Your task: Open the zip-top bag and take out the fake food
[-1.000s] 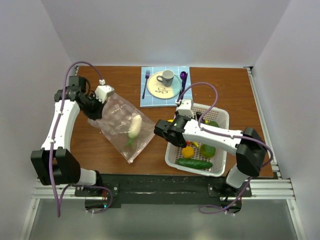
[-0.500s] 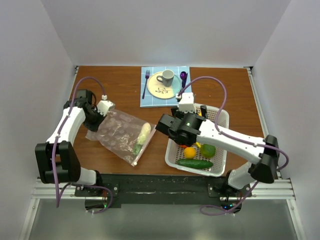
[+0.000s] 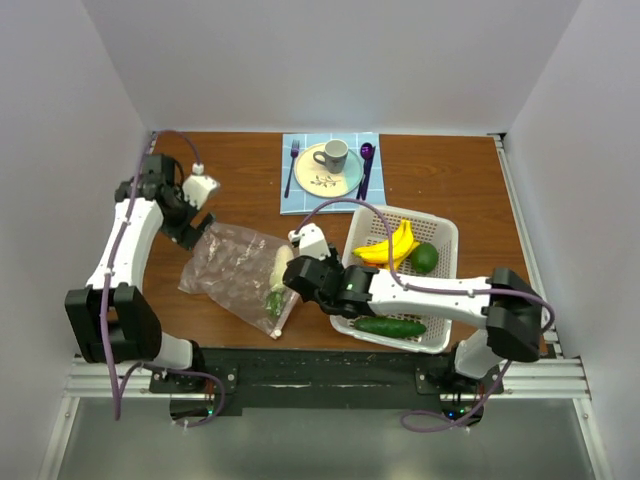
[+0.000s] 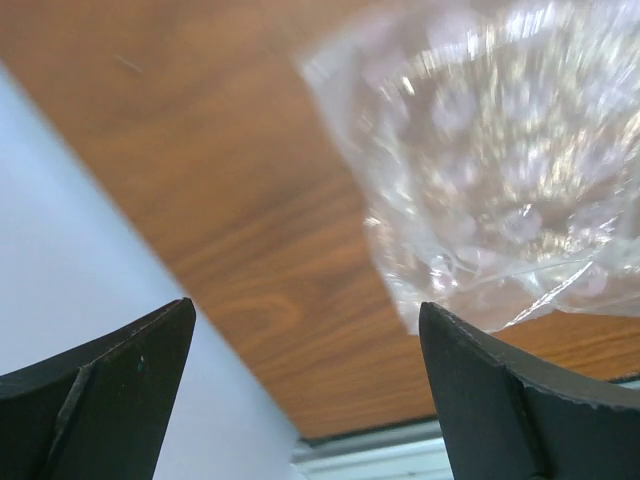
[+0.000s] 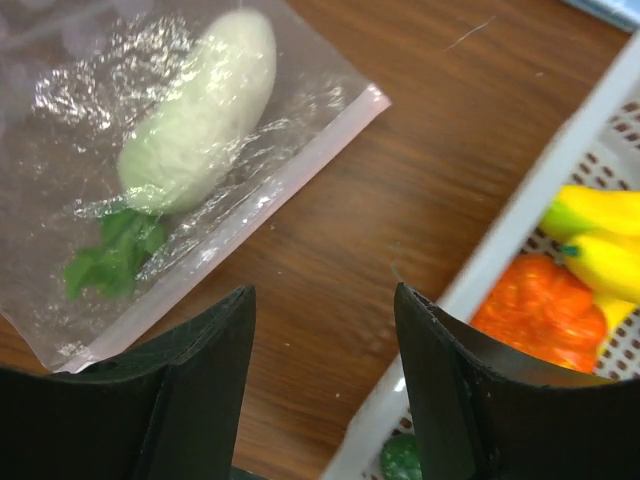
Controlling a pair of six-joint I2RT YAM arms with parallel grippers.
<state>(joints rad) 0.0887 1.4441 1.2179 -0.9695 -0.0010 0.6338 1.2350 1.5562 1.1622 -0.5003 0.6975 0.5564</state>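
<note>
While the left gripper [image 3: 200, 225] hangs spread and empty at the corner of the zip-top bag [image 3: 232, 268] farthest from the white basket [image 5: 500, 250], the bag lies flat left of that basket, one pale vegetable [image 5: 205, 110] not yet out. The right gripper [image 5: 322, 300] hovers between them, jaws apart, empty; other fake food [image 3: 385, 247] fills the basket.

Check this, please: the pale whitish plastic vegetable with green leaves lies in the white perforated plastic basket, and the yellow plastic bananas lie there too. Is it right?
Not quite. The pale whitish plastic vegetable with green leaves lies inside the clear crinkly zip-top bag on the brown wooden table, not in the white perforated plastic basket. The yellow plastic bananas do lie in that basket. The right wrist view shows it.
</note>
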